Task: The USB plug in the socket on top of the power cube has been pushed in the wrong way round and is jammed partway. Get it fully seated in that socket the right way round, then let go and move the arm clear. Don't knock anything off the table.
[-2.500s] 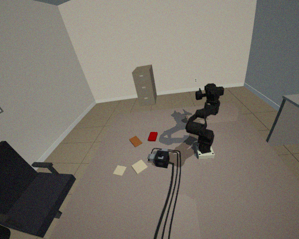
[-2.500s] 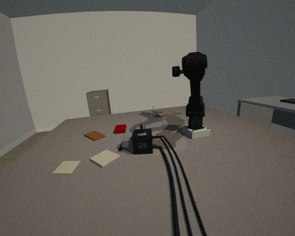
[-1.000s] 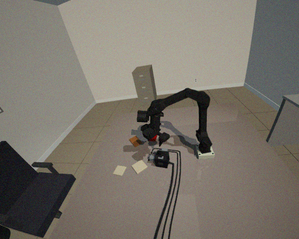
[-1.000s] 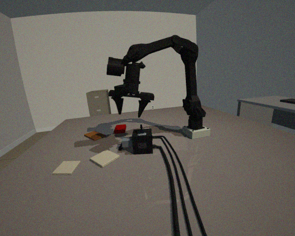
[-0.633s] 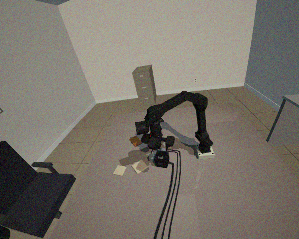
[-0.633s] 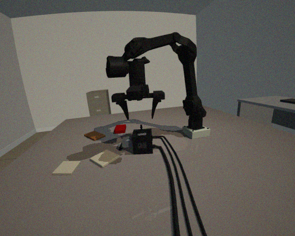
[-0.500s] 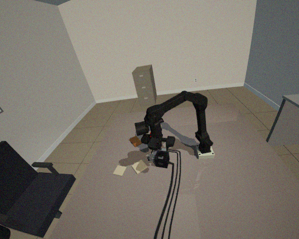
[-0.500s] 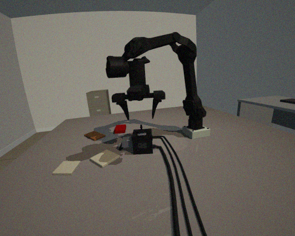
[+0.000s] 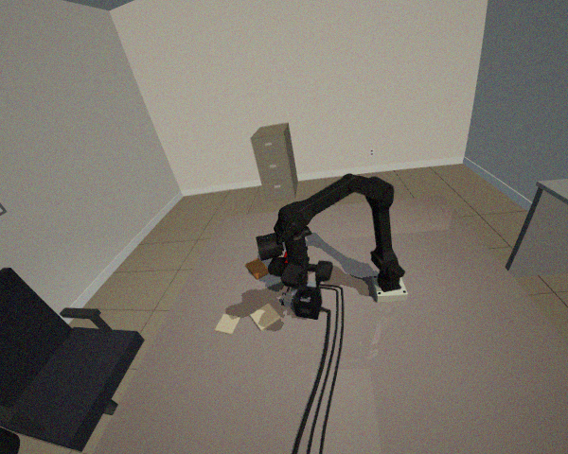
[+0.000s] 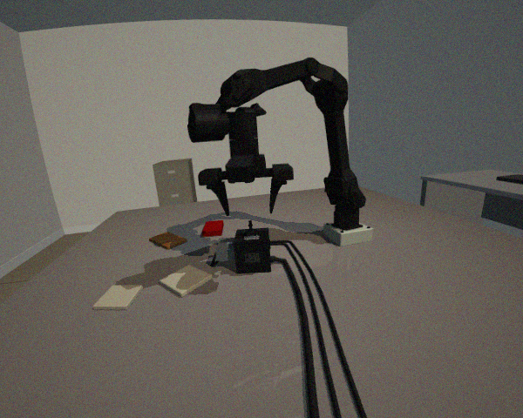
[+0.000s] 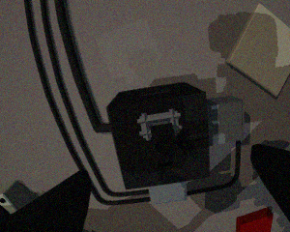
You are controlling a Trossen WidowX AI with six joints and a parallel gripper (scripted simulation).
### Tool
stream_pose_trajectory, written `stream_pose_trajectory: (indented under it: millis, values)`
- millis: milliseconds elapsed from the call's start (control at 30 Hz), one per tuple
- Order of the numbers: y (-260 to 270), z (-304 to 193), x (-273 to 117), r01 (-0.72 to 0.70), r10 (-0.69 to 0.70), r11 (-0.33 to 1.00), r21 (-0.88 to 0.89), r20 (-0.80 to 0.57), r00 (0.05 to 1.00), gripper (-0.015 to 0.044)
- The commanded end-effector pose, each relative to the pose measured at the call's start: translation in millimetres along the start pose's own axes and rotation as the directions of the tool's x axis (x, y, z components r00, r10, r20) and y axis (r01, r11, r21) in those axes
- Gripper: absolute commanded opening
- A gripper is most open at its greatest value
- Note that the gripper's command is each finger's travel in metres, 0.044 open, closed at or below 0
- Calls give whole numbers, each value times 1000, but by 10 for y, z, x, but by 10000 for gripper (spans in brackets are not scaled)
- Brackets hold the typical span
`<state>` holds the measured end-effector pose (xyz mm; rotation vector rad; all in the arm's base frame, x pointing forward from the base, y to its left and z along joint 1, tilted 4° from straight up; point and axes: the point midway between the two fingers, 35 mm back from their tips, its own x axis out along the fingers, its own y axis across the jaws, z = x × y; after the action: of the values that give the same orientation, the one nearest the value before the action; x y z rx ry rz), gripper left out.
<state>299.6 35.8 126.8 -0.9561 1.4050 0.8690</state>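
Observation:
The black power cube [image 9: 312, 303] [image 10: 252, 256] [image 11: 135, 166] stands on the table with cables at its sides. The USB plug [image 10: 250, 224] shows as a small dark upright piece on its top; in the wrist view it is hard to tell from the dark top near the grey marking. Which way round it sits and how deep cannot be told. My gripper [image 10: 249, 213] [image 11: 171, 166] is open and empty, pointing down above the cube, its fingertips spread to either side of the plug and slightly above it in the exterior view.
Black cables [image 9: 318, 371] [image 10: 315, 310] [image 11: 43, 63] run from the cube. A grey block [image 11: 227, 118] adjoins its side. A red box [image 10: 213, 227] [image 11: 254, 222] and an orange-brown block [image 9: 257, 269] [image 10: 167, 239] lie behind. Two pale pads [image 9: 227, 323] [image 10: 118, 297] lie left.

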Motion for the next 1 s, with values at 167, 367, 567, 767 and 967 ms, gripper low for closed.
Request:
stream_pose_trajectory:
  millis: [167, 367, 567, 767, 967]
  values:
    - [3, -11, 113, 0, 0, 1000, -6, -7, 1000, 440]
    - [3, -12, 173, 0, 0, 1000, -6, -7, 1000, 440]
    - [4, -12, 222, 0, 0, 1000, -6, -7, 1000, 440]
    - [4, -12, 223, 0, 0, 1000, -6, -7, 1000, 440]
    - [6, -4, 204, -2, 2, 1000, 0, -1, 1000, 282]
